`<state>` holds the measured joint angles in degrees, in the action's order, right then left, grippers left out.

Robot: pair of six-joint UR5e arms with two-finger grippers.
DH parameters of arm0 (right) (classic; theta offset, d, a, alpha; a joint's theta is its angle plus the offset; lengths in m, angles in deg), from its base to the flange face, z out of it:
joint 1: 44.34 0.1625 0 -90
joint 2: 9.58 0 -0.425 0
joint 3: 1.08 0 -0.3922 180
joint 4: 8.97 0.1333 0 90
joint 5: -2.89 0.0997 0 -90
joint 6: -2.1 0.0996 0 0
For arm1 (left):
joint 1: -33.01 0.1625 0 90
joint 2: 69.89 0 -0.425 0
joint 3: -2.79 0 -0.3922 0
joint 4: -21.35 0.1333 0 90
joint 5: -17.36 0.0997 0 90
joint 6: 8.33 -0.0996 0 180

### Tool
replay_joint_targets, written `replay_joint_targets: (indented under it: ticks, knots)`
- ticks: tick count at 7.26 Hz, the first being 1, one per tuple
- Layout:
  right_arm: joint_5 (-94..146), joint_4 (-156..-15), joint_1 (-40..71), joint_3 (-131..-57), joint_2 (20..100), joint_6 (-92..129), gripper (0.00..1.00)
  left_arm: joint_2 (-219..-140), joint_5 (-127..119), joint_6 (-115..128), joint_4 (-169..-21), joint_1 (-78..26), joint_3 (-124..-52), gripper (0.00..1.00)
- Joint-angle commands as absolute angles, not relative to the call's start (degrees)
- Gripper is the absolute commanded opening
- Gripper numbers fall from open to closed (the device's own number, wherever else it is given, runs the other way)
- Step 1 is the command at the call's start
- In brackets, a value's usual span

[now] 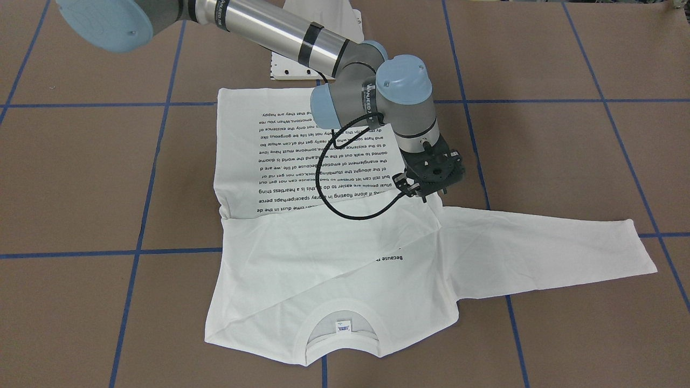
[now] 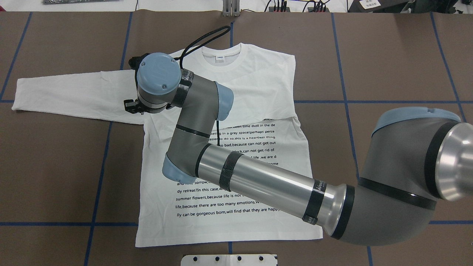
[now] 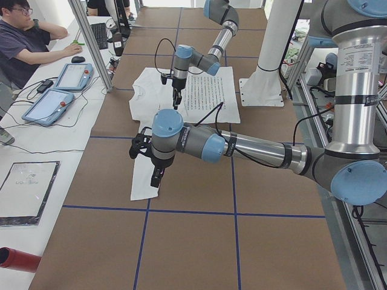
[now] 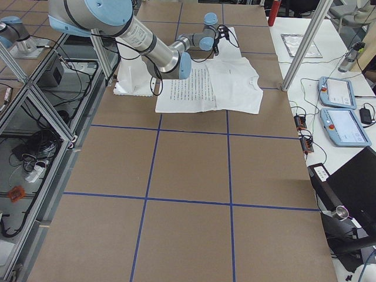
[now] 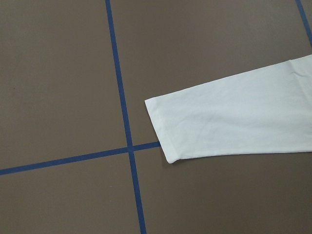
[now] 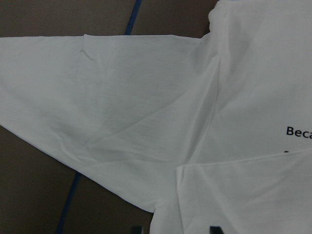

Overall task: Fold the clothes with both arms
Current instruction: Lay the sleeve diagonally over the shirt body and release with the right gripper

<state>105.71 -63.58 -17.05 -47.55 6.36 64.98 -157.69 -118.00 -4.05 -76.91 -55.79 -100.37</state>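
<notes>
The white long-sleeved T-shirt point(image 1: 323, 258) lies flat on the brown table with its black text up and its collar point(image 1: 340, 318) away from the robot. One sleeve is folded in across the chest. The other sleeve point(image 2: 74, 92) stretches out flat to the robot's left. My right gripper point(image 1: 426, 196) reaches across and points down at the armpit of that sleeve. In the right wrist view point(image 6: 176, 229) its dark fingertips stand apart over the cloth. My left gripper point(image 3: 156, 178) shows only in the exterior left view, above the sleeve cuff point(image 5: 161, 126). I cannot tell its state.
Blue tape lines point(image 2: 99, 166) cross the table. The white pedestal plate point(image 2: 229, 259) sits just behind the shirt hem. An operator point(image 3: 24, 36) and teach pendants point(image 3: 51, 103) are at a side desk beyond the table's far edge.
</notes>
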Motion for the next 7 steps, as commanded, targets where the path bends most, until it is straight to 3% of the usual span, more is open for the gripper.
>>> replay_joint_targets:
  ticks: [1,2,4,5,7]
  knots:
    - [105.4,-63.9,-17.0,-48.6,6.1,70.1,1.0,-158.7,-118.0,2.0,-77.3,-55.7,-99.6,1.0]
    - [105.5,-64.9,-16.8,-51.8,6.9,73.7,1.0,-158.7,-117.9,5.4,-81.4,-55.4,-98.6,1.0]
    - [108.2,-90.5,-13.9,-72.8,15.0,75.4,1.0,-158.4,-114.9,12.1,-99.3,-52.7,-88.9,1.0]
    - [113.4,-99.8,-10.2,-80.3,18.4,74.9,1.0,-158.5,-110.5,15.7,-110.7,-49.8,-81.9,1.0]
    - [118.3,-109.7,-3.4,-93.1,29.1,65.5,1.0,-159.4,-107.7,34.0,-126.4,-41.8,-75.4,1.0]
